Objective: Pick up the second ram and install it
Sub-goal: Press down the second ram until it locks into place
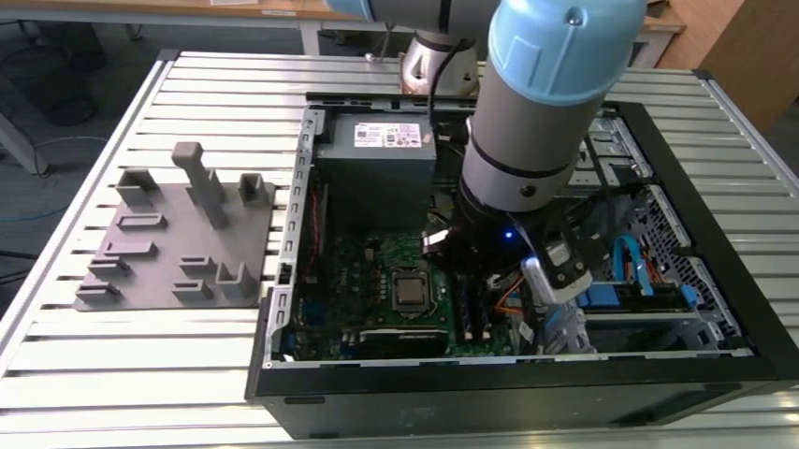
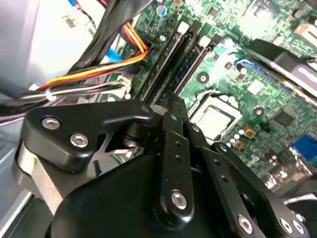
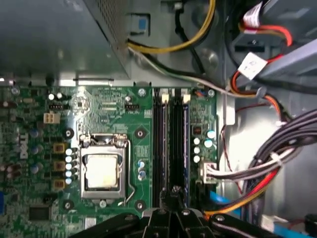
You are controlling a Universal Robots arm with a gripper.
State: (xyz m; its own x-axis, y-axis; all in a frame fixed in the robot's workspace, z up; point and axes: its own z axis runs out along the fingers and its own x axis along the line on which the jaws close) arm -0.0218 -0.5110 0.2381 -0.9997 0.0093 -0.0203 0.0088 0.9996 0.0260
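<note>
In the exterior view, the arm reaches into the open computer case [image 1: 699, 360] on the desk [image 1: 75, 355], right of centre. In the second wrist view, the pincer [image 2: 173, 106] hangs above the slots [image 2: 185, 54]; it is together. In the first wrist view, the second ram [image 3: 185, 144] seems to stand in a slot right of centre; press straight down, evenly.

Grey arm [image 1: 530, 140], light-blue joint caps
</note>
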